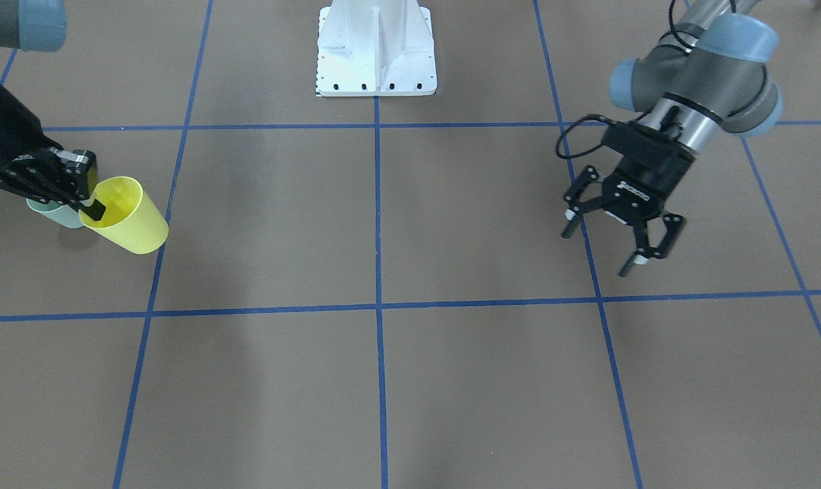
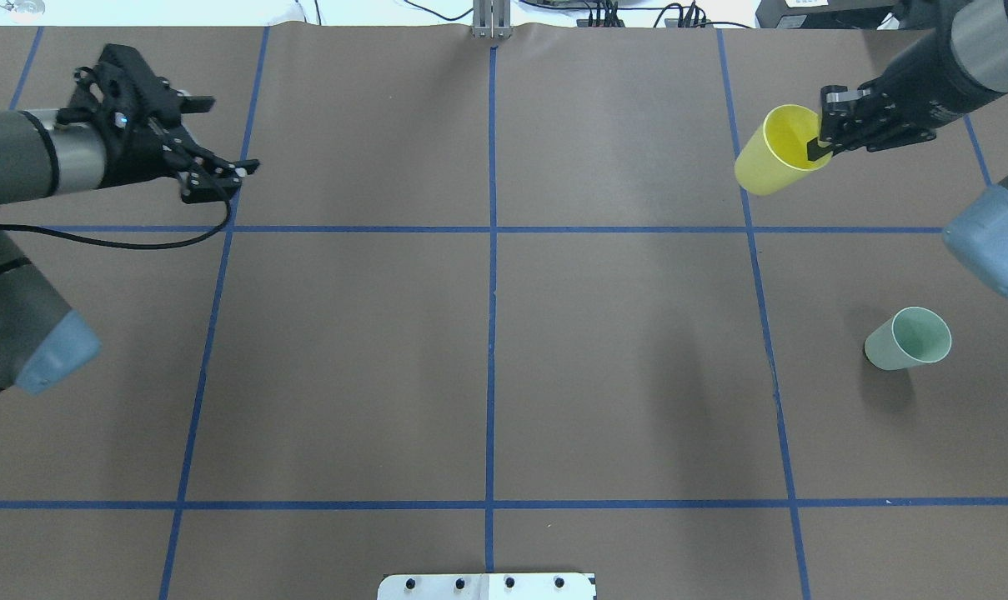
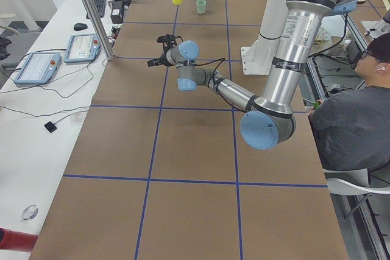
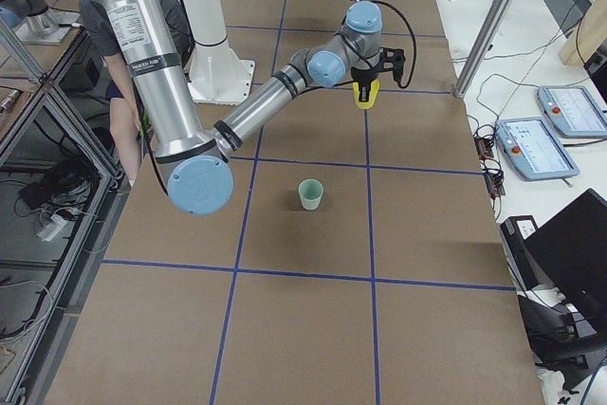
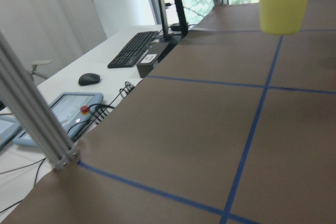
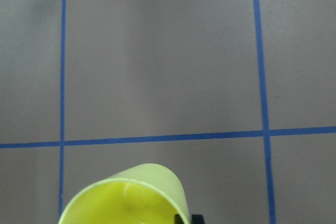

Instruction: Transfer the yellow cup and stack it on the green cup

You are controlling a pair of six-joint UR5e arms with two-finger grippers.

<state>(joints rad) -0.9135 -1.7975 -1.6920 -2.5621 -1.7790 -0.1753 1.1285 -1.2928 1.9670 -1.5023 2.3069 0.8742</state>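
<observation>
My right gripper (image 2: 820,148) is shut on the rim of the yellow cup (image 2: 777,152), one finger inside it, and holds it tilted in the air at the far right of the table. The cup also shows in the front view (image 1: 128,216), the right wrist view (image 6: 126,198) and the left wrist view (image 5: 283,3). The green cup (image 2: 908,337) stands upright on the table, nearer the robot than the yellow cup. In the front view the green cup (image 1: 56,213) is partly hidden behind the right gripper (image 1: 92,209). My left gripper (image 2: 233,133) is open and empty at the far left.
The robot's white base plate (image 1: 376,51) sits at the middle of the robot's side. Blue tape lines (image 2: 491,333) divide the brown table into squares. Beyond the far edge are a metal post (image 5: 31,124), tablets, a keyboard and cables.
</observation>
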